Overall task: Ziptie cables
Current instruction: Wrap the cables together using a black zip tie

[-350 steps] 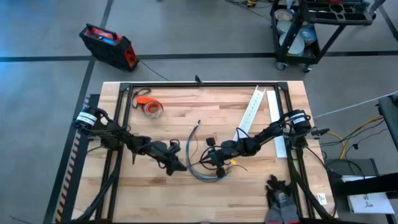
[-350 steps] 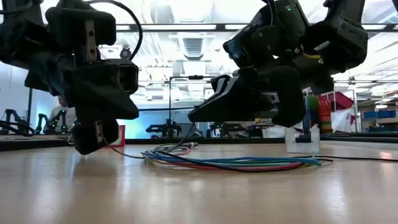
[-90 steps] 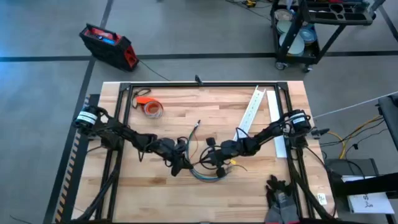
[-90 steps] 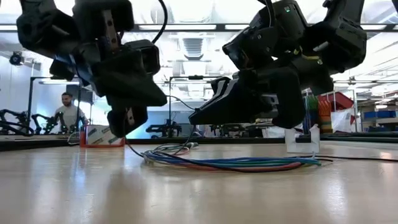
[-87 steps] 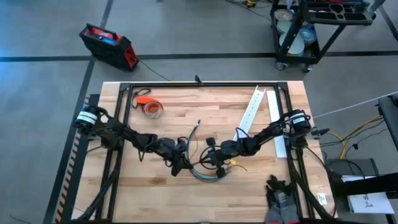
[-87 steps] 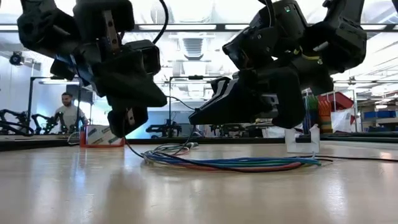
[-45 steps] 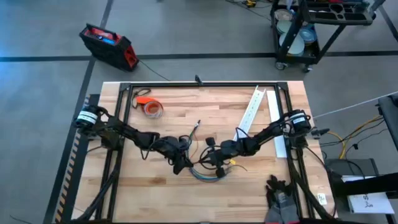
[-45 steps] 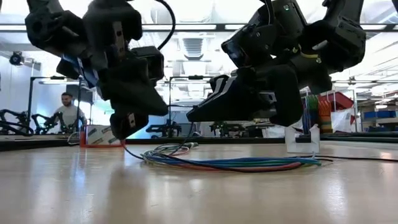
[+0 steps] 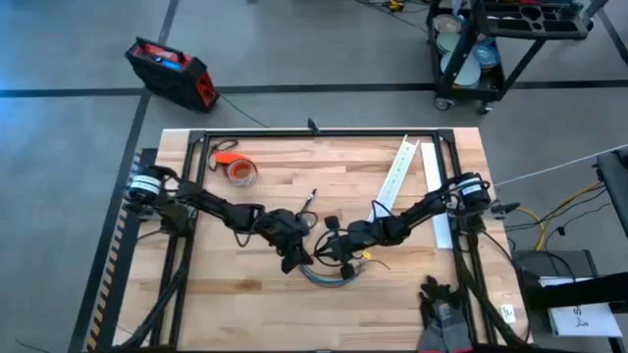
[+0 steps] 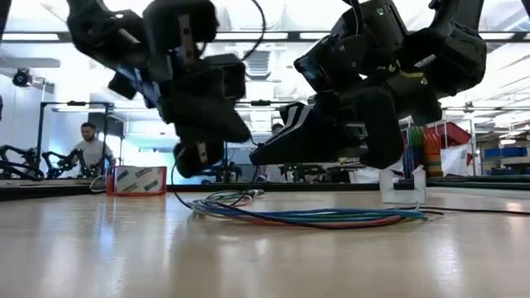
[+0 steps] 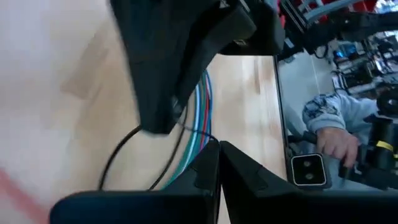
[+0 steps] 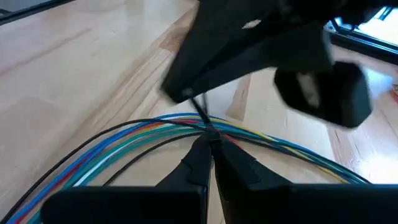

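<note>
The cables (image 9: 330, 277) (image 10: 315, 218), a loose bundle of blue, green, red and dark wires, lie in a curve on the wooden table near its middle. My left gripper (image 9: 297, 260) (image 11: 219, 148) and my right gripper (image 9: 324, 252) (image 12: 209, 144) meet tip to tip just above the bundle, both shut. The ziptie (image 12: 200, 115), a thin dark strip, runs across the short gap from one gripper's tip to the other. In the low view both grippers hang clear of the table top. My left gripper pinches the ziptie (image 11: 200, 133) between its two fingertips, coming from the table's left side and slanting down. The strip runs on to the other gripper, clear of the table. My right gripper pinches the ziptie (image 12: 207, 132) between its fingertips, right over the bundle, coming from the table's right side. Which part of the strip it has cannot be told.
An orange tape roll (image 9: 238, 172) lies at the far left of the table. A long white slotted channel (image 9: 400, 175) lies at the far right. A person's hand (image 11: 336, 142) shows beyond the table edge, and another person (image 10: 89, 149) stands far back in the room.
My left gripper has gone toward the table's right edge, closing in on my right gripper, and has risen a little. It stays shut. My right gripper and the bundle have kept still.
</note>
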Controlling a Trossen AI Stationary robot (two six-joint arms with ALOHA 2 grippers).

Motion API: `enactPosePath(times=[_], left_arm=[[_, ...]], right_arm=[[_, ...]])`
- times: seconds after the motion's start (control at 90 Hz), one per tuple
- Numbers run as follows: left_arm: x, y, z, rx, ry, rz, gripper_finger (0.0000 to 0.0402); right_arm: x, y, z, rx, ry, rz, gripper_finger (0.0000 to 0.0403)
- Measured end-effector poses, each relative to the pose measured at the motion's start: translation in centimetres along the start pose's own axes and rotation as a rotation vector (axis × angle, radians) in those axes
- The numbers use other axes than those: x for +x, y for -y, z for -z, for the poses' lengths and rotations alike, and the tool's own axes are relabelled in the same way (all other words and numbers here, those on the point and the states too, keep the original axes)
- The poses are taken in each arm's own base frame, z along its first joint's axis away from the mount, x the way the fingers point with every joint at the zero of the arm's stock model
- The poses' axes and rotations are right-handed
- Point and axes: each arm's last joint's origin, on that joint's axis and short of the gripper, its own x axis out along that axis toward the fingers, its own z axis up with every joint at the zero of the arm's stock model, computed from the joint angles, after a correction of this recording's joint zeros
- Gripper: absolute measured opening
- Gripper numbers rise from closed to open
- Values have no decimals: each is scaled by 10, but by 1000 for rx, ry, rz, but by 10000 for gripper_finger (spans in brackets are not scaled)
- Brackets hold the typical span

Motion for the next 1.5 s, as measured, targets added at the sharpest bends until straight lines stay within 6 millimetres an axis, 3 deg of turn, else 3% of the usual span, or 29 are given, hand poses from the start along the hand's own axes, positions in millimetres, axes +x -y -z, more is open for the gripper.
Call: enactPosePath(times=[0.178, 0.533, 0.889, 1.5], left_arm=[[14, 0, -9, 3, -47, 45, 0], [6, -3, -2, -20, -108, -35, 0], [-1, -1, -8, 13, -78, -22, 0], [4, -8, -11, 18, -60, 6, 0]], right_arm=[[0, -1, 0, -1, -4, -5, 0], [0, -8, 0, -46, -6, -22, 0], [0, -11, -2, -65, 4, -53, 0], [1, -10, -3, -63, 8, -52, 0]])
